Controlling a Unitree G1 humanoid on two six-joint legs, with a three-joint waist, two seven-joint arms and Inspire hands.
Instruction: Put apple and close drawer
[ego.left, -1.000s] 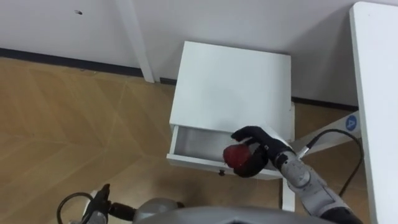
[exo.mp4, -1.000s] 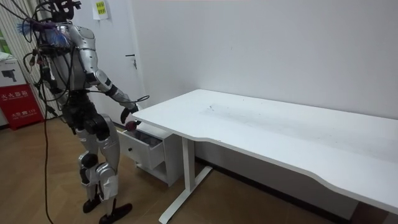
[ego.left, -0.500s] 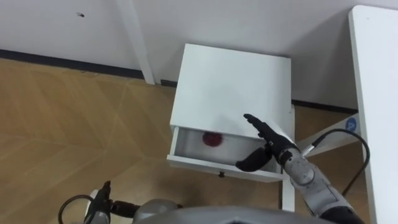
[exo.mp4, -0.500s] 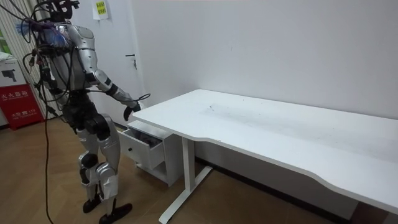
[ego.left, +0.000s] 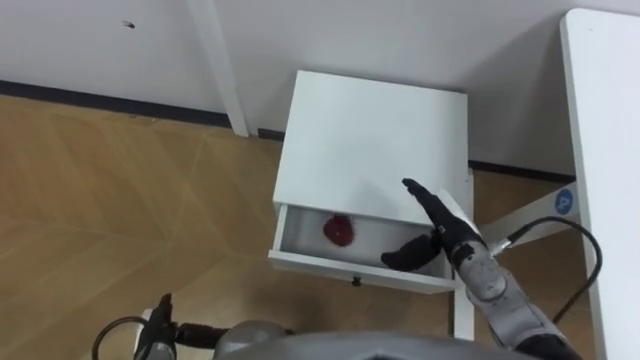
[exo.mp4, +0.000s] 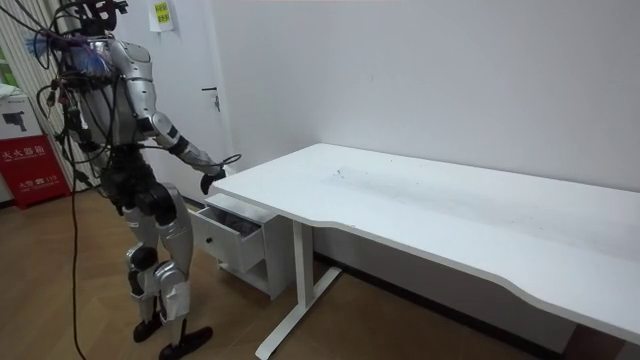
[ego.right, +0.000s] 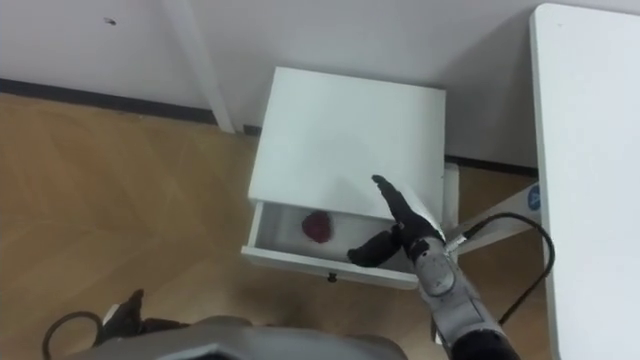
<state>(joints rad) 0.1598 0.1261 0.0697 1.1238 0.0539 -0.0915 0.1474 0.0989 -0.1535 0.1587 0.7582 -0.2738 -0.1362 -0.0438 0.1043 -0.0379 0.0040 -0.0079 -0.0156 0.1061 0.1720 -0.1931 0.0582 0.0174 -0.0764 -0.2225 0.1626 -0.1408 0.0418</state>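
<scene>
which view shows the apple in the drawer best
The left eye view: it looks down into the open drawer, where the apple lies whole against the white bottom. The right eye view shows it much the same. In the room view the drawer's wall hides the inside.

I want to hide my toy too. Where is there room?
The cabinet top is bare. In the drawer, the strip left of the apple is free; the right end is crowded by the open right hand.

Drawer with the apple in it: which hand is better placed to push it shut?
Right hand: open, hovering just above the drawer front, beside the apple. The left hand hangs low, well away.
</scene>
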